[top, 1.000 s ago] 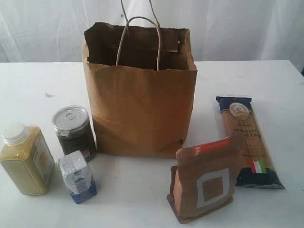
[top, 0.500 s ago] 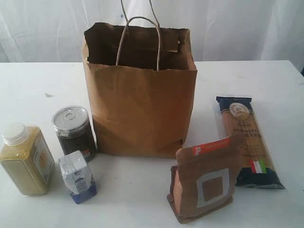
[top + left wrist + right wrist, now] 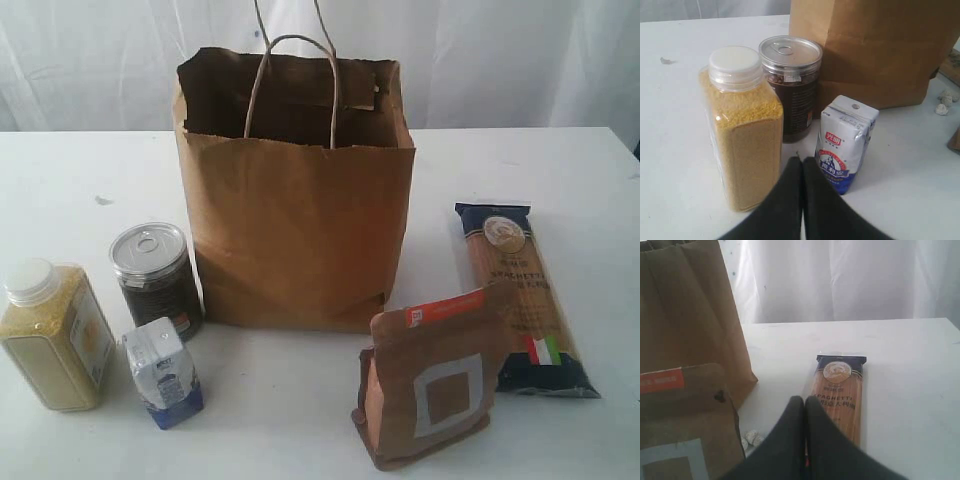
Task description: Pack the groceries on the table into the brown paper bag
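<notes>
The brown paper bag point(image 3: 295, 210) stands open at the middle of the white table point(image 3: 80, 190). To its left stand the dark pull-tab can point(image 3: 155, 275), the yellow-grain bottle point(image 3: 55, 335) and the small blue-white carton point(image 3: 163, 372). Right of the bag, the brown pouch with an orange strip point(image 3: 430, 375) stands upright and the spaghetti packet point(image 3: 520, 295) lies flat. Neither arm shows in the exterior view. My left gripper point(image 3: 801, 160) is shut and empty, just short of the bottle point(image 3: 742, 125) and carton point(image 3: 845, 145). My right gripper point(image 3: 804, 400) is shut and empty, near the spaghetti packet point(image 3: 837, 390) and pouch point(image 3: 685, 420).
A white curtain point(image 3: 500, 60) hangs behind the table. A small dark speck point(image 3: 103, 200) lies on the tabletop left of the bag. Small pale crumbs point(image 3: 751, 438) lie between pouch and bag.
</notes>
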